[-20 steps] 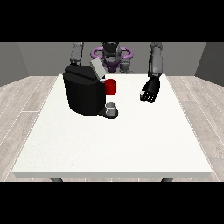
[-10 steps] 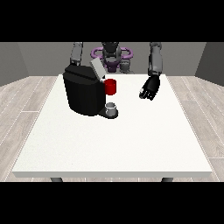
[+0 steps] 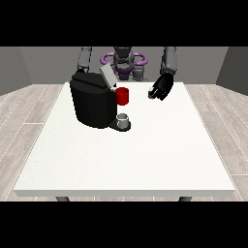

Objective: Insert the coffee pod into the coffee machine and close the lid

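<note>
Hovering over the far right part of the table (image 3: 145, 160), the hand at the view's right (image 3: 161, 87) hangs well apart from the machine (image 3: 93, 99), off to its right. Against half a second and a second ago it has changed place: it has risen and shifted back and slightly toward the machine, so the hand looks in motion rather than paused. Its fingers seem curled downward around nothing I can make out, though they are too small to judge surely. The forearm drops steeply from the shoulder, palm turned toward the machine. The other hand is hidden behind the machine. The lid (image 3: 107, 76) stands tilted up, so closing is not yet done. A red thing at the machine (image 3: 122, 96) sits at its front, and a grey thing (image 3: 124, 119) rests on the base below it; whether that is the pod I cannot tell.
</note>
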### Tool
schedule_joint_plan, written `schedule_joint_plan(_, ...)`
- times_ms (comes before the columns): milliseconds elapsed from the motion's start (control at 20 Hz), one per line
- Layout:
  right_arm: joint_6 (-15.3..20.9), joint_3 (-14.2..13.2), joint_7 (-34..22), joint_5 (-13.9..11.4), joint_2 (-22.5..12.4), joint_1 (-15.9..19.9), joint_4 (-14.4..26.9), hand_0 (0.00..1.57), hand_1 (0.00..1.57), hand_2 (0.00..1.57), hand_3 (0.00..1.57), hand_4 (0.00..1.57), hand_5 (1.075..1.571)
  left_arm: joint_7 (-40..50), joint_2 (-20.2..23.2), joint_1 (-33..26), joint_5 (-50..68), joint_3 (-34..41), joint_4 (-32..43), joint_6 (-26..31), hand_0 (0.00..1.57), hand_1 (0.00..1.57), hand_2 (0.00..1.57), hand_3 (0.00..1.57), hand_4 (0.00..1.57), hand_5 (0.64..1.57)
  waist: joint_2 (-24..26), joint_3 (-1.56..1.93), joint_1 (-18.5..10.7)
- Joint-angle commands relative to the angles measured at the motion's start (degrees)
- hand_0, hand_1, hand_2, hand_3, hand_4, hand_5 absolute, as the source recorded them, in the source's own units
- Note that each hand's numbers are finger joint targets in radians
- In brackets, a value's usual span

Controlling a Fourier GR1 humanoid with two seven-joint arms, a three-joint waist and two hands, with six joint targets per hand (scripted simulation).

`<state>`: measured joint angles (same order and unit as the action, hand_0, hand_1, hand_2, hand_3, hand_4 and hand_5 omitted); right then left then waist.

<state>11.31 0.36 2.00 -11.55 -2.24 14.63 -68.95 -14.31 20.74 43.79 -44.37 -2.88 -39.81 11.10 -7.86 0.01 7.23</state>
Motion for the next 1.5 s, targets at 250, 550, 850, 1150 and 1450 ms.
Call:
schedule_joint_plan(250,-0.3,-1.4,3.4,1.1,0.4,-1.0,3.9,0.0,0.0,0.0,0.0,0.0,1.571,4.5,-1.7,4.7,0.1,0.2,-3.8,8.8,1.42,1.42,1.4,1.33,0.53,1.571,3.8,0.01,-0.8)
schedule_joint_plan(550,-2.4,-0.2,0.1,1.6,0.0,0.2,-0.1,0.0,0.0,0.0,0.0,0.0,1.571,6.0,-1.2,9.5,0.8,1.9,-4.1,11.2,1.34,1.34,1.37,1.35,0.56,1.571,5.5,0.0,2.5)
schedule_joint_plan(850,-4.0,-2.4,0.3,2.8,-2.5,3.9,-0.1,0.0,0.0,0.0,0.0,0.0,1.571,14.1,-2.4,18.9,4.8,7.7,-3.2,13.9,1.23,1.23,1.26,1.27,0.5,1.571,2.3,0.02,5.3)
schedule_joint_plan(1150,-1.5,-0.1,-1.5,1.2,-0.1,4.0,-5.2,0.0,0.0,0.0,0.0,0.0,1.571,11.4,0.7,20.1,3.9,8.5,-1.5,13.0,1.17,1.17,1.25,1.27,0.48,1.571,-0.1,-0.01,8.3)
schedule_joint_plan(1450,-1.3,-3.2,-1.7,2.3,-2.0,7.8,-3.5,0.0,0.0,0.0,0.0,0.0,1.571,11.6,3.0,24.2,3.6,9.5,-1.1,13.5,1.22,1.22,1.28,1.23,0.48,1.571,-4.6,0.0,8.1)
